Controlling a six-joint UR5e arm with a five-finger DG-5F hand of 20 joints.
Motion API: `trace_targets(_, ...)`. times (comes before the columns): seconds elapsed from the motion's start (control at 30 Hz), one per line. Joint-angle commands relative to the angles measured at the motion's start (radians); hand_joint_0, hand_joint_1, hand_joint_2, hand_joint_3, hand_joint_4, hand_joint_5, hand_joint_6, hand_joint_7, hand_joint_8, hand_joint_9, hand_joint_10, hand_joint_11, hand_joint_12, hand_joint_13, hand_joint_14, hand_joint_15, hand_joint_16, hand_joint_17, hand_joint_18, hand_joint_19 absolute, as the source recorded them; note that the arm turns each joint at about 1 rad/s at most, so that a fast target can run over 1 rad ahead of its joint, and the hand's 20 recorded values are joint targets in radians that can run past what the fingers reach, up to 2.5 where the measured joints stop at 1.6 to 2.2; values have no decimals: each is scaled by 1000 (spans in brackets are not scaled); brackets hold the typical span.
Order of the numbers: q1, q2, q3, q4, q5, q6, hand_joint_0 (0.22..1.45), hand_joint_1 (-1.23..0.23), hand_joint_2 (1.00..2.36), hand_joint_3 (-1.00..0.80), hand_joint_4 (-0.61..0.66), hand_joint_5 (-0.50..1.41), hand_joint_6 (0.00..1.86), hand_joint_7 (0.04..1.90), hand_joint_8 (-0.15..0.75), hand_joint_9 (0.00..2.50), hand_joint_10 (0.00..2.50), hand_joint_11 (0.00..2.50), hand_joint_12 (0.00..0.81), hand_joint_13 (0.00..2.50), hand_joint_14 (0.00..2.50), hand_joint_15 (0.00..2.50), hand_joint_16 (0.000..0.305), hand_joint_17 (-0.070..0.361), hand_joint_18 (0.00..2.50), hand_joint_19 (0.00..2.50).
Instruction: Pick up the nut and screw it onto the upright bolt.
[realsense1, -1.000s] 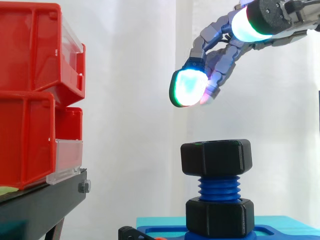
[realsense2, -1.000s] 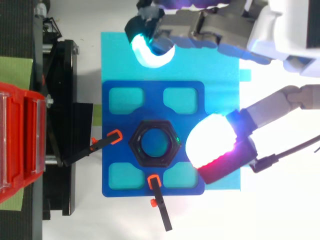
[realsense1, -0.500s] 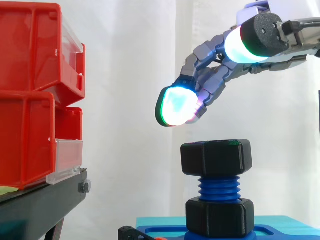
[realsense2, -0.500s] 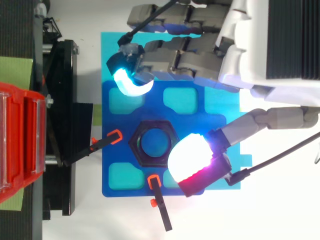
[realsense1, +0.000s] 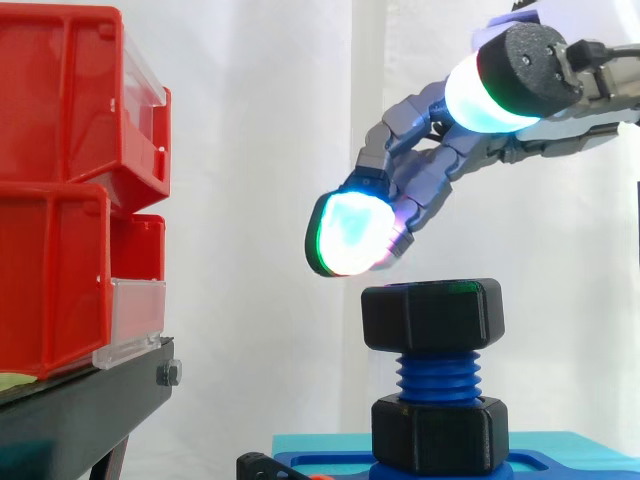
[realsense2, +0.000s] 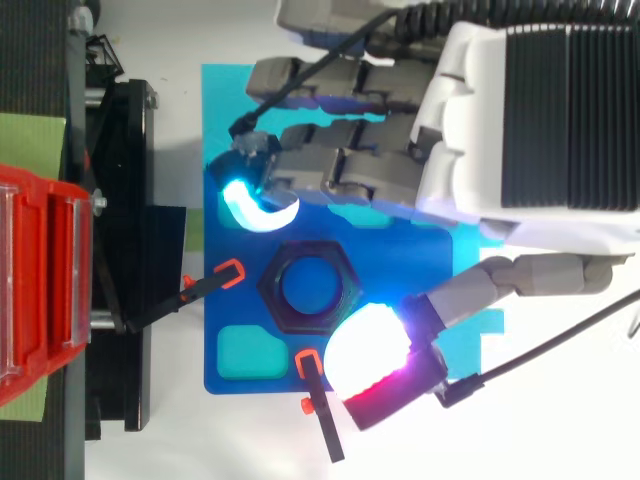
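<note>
Hovering hand: the hand (realsense2: 500, 130) hangs just above the nut, spread wide and holding nothing; the fingers are loosely bent, and no pad touches the nut.
Pads: from above, one glowing pad (realsense2: 368, 345) overlaps one corner of the nut, and another (realsense2: 250, 205) sits just off the opposite corner. From the side, the lowest pad (realsense1: 350, 232) is just clear of the nut's top edge.
Nut: the black six-sided nut (realsense1: 432, 315) already sits on the top of the bolt, looking level.
Bolt: the blue threaded bolt (realsense1: 438, 377) stands upright. Bare thread shows between the nut and a second black six-sided piece (realsense1: 440, 432) at its foot.
Base: a blue plate (realsense2: 213, 310) held by two orange-tipped clamps (realsense2: 228, 272).
Step, my reading: closing on the nut to turn it down the thread.
Risk, uneven grip: if one pad lands before the other, the nut may tip and cross-thread.
Risk, pressing down: a pad on the top face instead of the flats would jam the nut without turning it.
Risk, slip: soft round pads on flat black sides may skid, so the hand turns and the nut does not.
Nearby: the red bins (realsense1: 60, 190) stand well apart.
</note>
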Motion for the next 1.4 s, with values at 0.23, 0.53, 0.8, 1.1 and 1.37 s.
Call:
trace_targets(0.23, 12, 0, 0, -4, 1, 23, 475, -243, 1000, -500, 239, -111, 503, 793, 293, 705, 0, 0, 375, 325, 0, 0, 49, 109, 39, 0)
trace_targets(0.53, 15, 0, -8, -4, 10, 24, 485, -273, 1000, -500, 265, -87, 504, 868, 298, 780, 2, 0, 367, 379, 0, 0, 46, 104, 91, 0)
trace_targets(0.8, 15, 0, -17, -5, 10, 24, 491, -285, 1000, -500, 270, -82, 504, 881, 302, 824, 1, 19, 364, 409, 0, 0, 45, 102, 119, 0)
trace_targets(1.1, 12, 0, -17, -4, 5, 24, 497, -290, 1000, -500, 274, -50, 505, 996, 306, 921, 0, 50, 360, 470, 0, 0, 45, 100, 197, 6)
trace_targets(1.37, 4, 0, -17, -5, 4, 24, 506, -299, 1000, -500, 212, 5, 504, 1274, 313, 1079, 3, 112, 354, 581, 0, 0, 41, 92, 301, 0)
